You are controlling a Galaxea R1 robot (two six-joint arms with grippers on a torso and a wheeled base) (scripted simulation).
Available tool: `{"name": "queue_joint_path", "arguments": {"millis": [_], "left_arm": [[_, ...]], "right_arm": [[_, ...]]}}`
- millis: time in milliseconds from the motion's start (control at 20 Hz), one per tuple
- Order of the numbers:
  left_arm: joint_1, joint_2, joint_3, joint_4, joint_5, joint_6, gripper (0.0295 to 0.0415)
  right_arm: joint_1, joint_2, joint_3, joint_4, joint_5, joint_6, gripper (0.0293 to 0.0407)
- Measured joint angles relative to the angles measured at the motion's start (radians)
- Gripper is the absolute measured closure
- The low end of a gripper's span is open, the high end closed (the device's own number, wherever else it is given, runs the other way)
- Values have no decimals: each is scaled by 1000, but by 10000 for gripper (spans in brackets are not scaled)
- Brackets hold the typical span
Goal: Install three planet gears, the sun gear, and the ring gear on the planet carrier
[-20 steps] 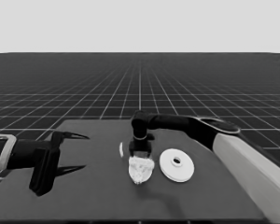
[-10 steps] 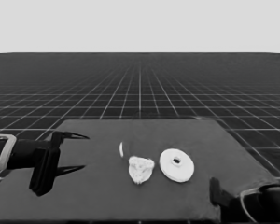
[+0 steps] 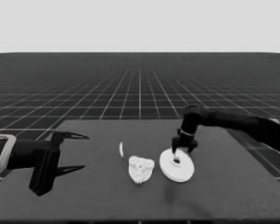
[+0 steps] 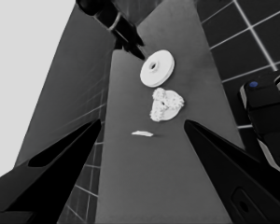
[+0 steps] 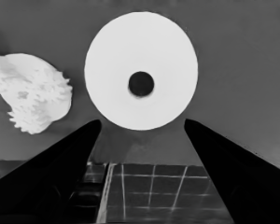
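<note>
The larger round part (image 3: 176, 165) lies flat on the table, right of centre, with its hole facing up. My right gripper (image 3: 182, 150) hangs just over its far edge, open, with the fingers spread wider than the hole. In the right wrist view the larger round part (image 5: 141, 70) lies ahead of the right gripper (image 5: 141, 123). Left of it, a heap of small toothed gears (image 3: 141, 168) sits on the smaller round part, which is mostly hidden beneath them. My left gripper (image 3: 84, 151) waits open over the table's left end.
A thin white piece (image 3: 121, 149) lies on the table just left of the gear heap. In the left wrist view, dark machinery with blue lights (image 4: 266, 121) stands past the table's edge.
The right arm left the gear heap, pulled back to the lower right corner, then reached out again over the larger round part. The left arm has not moved.
</note>
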Motion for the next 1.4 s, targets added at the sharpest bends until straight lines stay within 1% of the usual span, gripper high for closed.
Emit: {"name": "queue_joint_path", "arguments": {"millis": [200, 250, 300, 350, 450, 600, 700, 750, 1200, 1250, 1300, 1400], "left_arm": [[0, 0, 0, 0, 0, 0, 326], [0, 0, 0, 0, 0, 0, 326], [0, 0, 0, 0, 0, 0, 326], [0, 0, 0, 0, 0, 0, 326], [0, 0, 0, 0, 0, 0, 326], [0, 0, 0, 0, 0, 0, 326], [0, 0, 0, 0, 0, 0, 326], [0, 0, 0, 0, 0, 0, 326], [0, 0, 0, 0, 0, 0, 326], [0, 0, 0, 0, 0, 0, 326], [0, 0, 0, 0, 0, 0, 326], [0, 0, 0, 0, 0, 0, 326]], "right_arm": [[-2, 36, -80, 12, -4, -1, 315], [-77, 48, -110, -60, 35, -13, 315], [-132, 60, -140, -101, 61, -25, 315], [-162, 69, -164, -123, 78, -35, 315], [-187, 80, -189, -142, 94, -45, 315], [-196, 84, -200, -150, 101, -49, 315], [-197, 85, -202, -151, 102, -50, 315], [-198, 85, -202, -152, 103, -50, 350], [-198, 85, -202, -152, 103, -50, 351], [-135, 58, -134, -93, 54, -20, 351], [-79, 46, -106, -51, 28, -7, 351], [-27, 42, -93, -9, 6, -2, 351]]}}
